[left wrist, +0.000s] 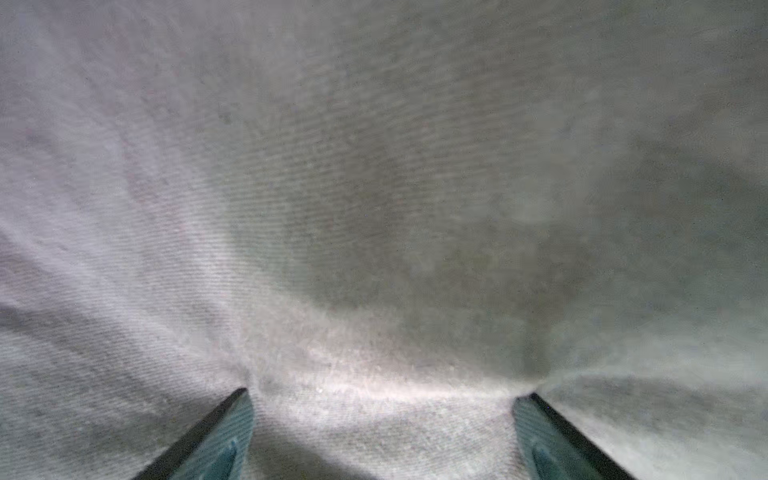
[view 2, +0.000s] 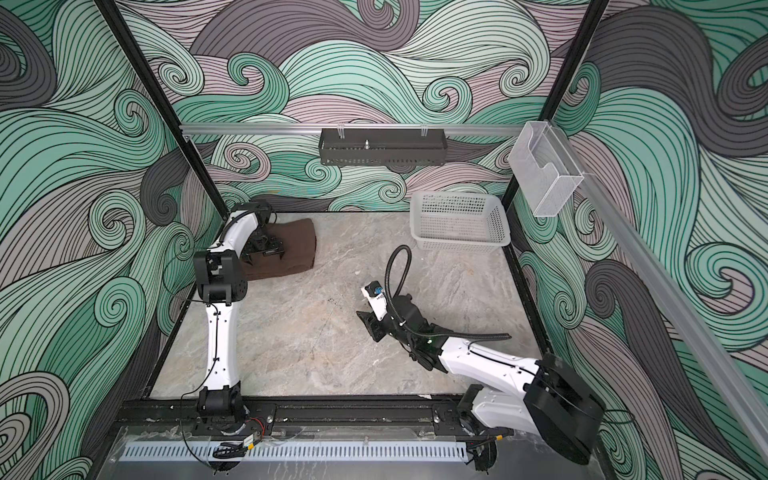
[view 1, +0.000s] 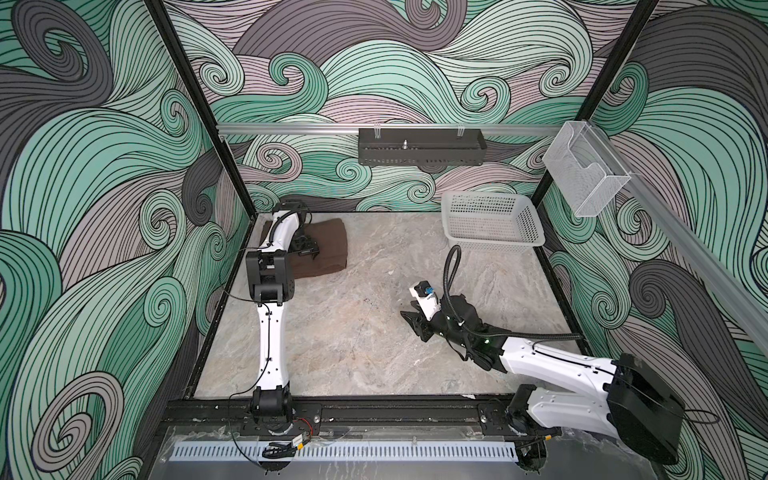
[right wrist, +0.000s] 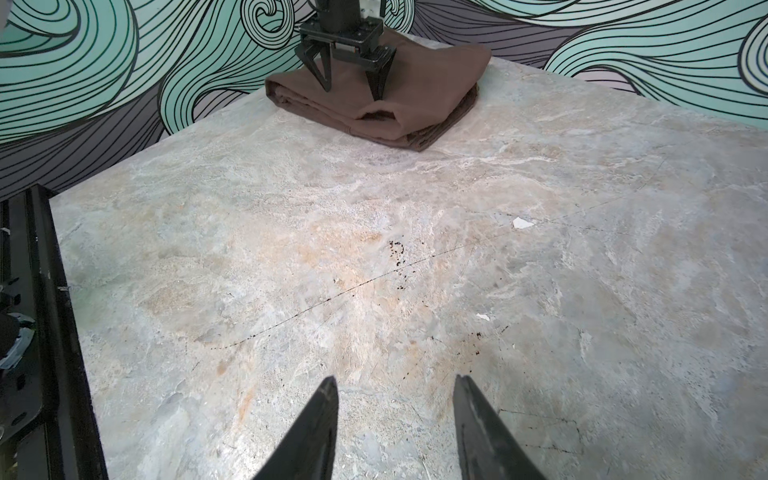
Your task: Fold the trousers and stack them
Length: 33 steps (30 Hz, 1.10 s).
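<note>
Left claw [right wrist: 352, 93]: stands wide apart, points down, pinches nothing. Pokes both fingertips [left wrist: 220, 436] into soft cloth and makes a little dent between them in the left wrist view.

Right under that claw: the trousers [right wrist: 419, 79], brown, folded up into one thick square pile, flat on the table [right wrist: 374, 249]. Shows a few layers at the edge, with one small loose loop of cloth sticking up just beside the claw. In both top views, sits in the back corner close to the wall, partly hidden under the left arm [view 1: 270, 324].

Right claw [right wrist: 395, 379]: stands partly apart, holds nothing, hangs low over bare table. Far ahead of it, across the table: the folded pile, well apart from this claw.

Off past the right claw, toward the back wall: a white basket [view 1: 494, 230]. Looks empty.

Job so far, as a guess: folding looks done, or nearly done. No long legs hanging out, and no other clothes to see on the table. Left to do, most likely: pat the loose loop flat and lift the left claw away. No second pile to stack on, as far as can be seen.
</note>
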{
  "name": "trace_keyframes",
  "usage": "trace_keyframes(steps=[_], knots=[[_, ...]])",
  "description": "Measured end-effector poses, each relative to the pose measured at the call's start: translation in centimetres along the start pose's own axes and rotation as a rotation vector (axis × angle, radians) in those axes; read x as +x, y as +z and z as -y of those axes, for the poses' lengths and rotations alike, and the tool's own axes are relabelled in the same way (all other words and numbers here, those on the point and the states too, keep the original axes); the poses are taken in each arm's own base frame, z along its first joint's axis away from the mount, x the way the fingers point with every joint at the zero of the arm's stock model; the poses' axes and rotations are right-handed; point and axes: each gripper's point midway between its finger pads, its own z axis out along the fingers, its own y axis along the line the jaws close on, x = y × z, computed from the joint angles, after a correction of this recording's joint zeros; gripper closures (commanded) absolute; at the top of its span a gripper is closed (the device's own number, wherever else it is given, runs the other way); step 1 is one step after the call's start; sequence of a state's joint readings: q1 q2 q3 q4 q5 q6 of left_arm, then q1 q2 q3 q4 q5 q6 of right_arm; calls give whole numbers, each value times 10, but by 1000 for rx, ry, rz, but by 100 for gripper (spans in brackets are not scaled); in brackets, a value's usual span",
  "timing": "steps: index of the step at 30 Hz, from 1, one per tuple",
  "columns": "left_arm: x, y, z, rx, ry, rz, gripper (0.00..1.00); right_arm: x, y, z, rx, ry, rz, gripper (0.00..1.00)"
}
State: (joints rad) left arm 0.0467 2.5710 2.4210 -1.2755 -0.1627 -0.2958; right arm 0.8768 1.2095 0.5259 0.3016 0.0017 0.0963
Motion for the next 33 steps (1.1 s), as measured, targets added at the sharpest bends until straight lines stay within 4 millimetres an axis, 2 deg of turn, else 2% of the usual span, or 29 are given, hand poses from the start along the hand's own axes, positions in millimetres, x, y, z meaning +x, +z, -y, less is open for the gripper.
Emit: trace_keyframes(steps=[8, 11, 14, 16, 19, 22, 24, 25, 27, 32, 33], knots=[[-42, -5, -12, -27, 45, 132, 2, 9, 15, -2, -15, -27, -39, 54], [-53, -13, -15, -21, 40, 177, 2, 8, 19, -4, -25, -35, -41, 54], [-55, -25, -16, -6, 30, 205, 1, 4, 21, -6, -34, -36, -34, 53], [-48, -40, -19, 12, 17, 214, 1, 0, 21, -7, -38, -35, -25, 53], [-35, -78, -23, 58, -14, 252, 2, -2, 19, -8, -41, -34, -16, 53], [-24, -121, -29, 113, -73, 307, 8, -6, 17, -8, -44, -33, -5, 53], [-16, -136, -32, 158, -118, 318, 12, -9, 15, -9, -46, -32, 4, 53], [-9, -137, -32, 182, -142, 302, 14, -10, 14, -9, -48, -31, 7, 53], [2, -126, -35, 218, -188, 247, 16, -11, 13, -10, -52, -29, 10, 53], [43, -56, -45, 224, -297, 29, 16, -11, 12, -11, -57, -26, 9, 53], [50, -47, -47, 219, -310, -1, 16, -11, 12, -11, -57, -25, 9, 53]])
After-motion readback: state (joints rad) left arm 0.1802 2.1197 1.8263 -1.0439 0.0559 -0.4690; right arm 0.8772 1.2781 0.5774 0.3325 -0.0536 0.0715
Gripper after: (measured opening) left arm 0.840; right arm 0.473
